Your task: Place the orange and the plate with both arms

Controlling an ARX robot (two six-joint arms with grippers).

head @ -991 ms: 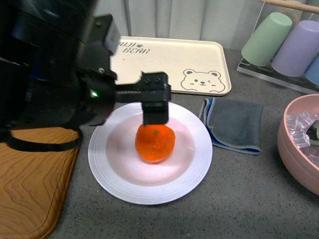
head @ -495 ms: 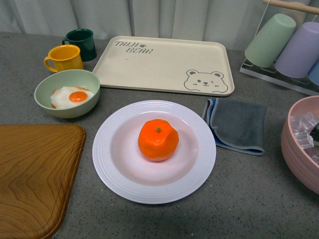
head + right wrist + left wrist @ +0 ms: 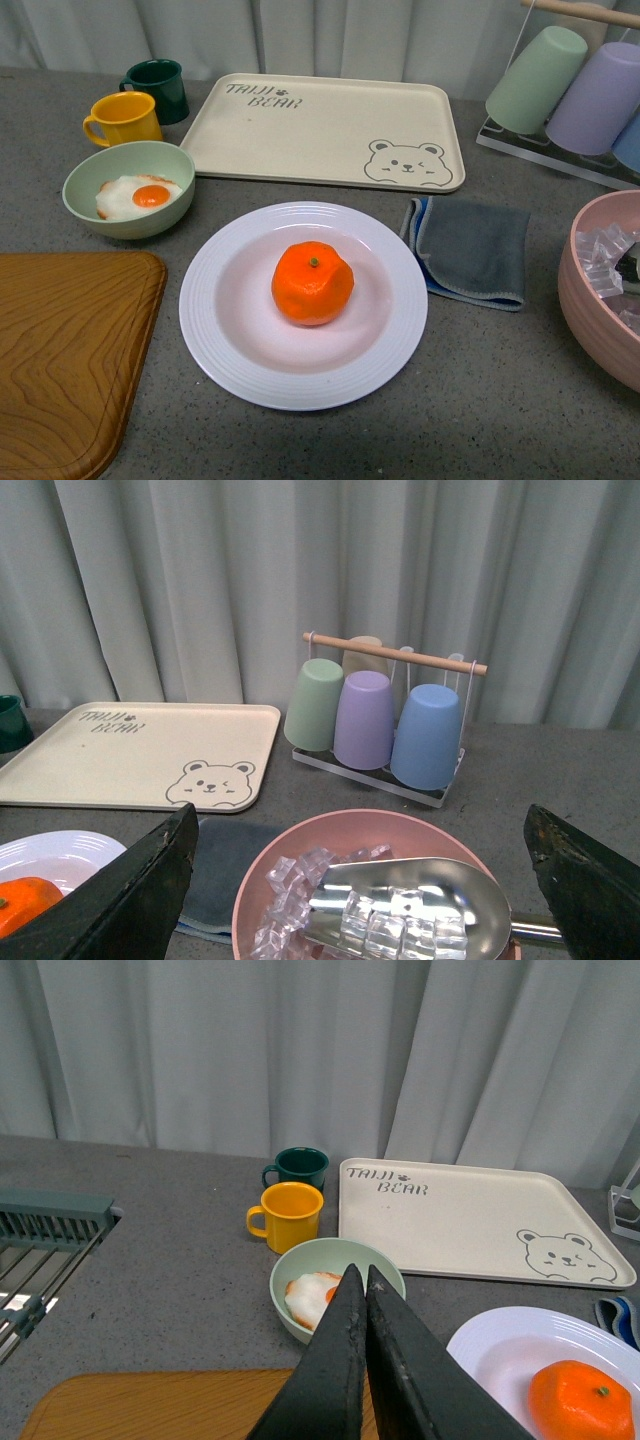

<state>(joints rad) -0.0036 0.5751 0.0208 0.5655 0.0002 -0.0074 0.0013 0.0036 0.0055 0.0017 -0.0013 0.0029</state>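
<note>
A grey speckled worktop (image 3: 500, 400) runs back to pale pleated curtains (image 3: 200, 1050). The left hand (image 3: 362, 1272) hangs above it with its two dark fingers pressed together and nothing between them. Beyond its tip, in the wrist view, sits a pale green bowl (image 3: 92, 176) holding a fried egg (image 3: 135, 196). The right hand (image 3: 360, 820) has its fingers (image 3: 130, 900) spread wide apart, over a pink bowl (image 3: 585, 300) of ice cubes with a metal scoop (image 3: 400, 905) in it.

The orange (image 3: 312, 283) rests in the middle of the white ribbed plate (image 3: 215, 345), stem dot up, clear of both hands. The plate stands on the worktop between a wooden cutting board (image 3: 60, 350) and a folded grey cloth (image 3: 470, 250).

Behind the plate lies a cream tray (image 3: 330, 120) printed "TAIJI BEAR", as far as it reads, with a winking bear face. Beside the tray stand a yellow mug (image 3: 123, 118) and a dark green mug (image 3: 160, 88). A rack (image 3: 395, 670) holds upturned green, purple and blue cups.
</note>
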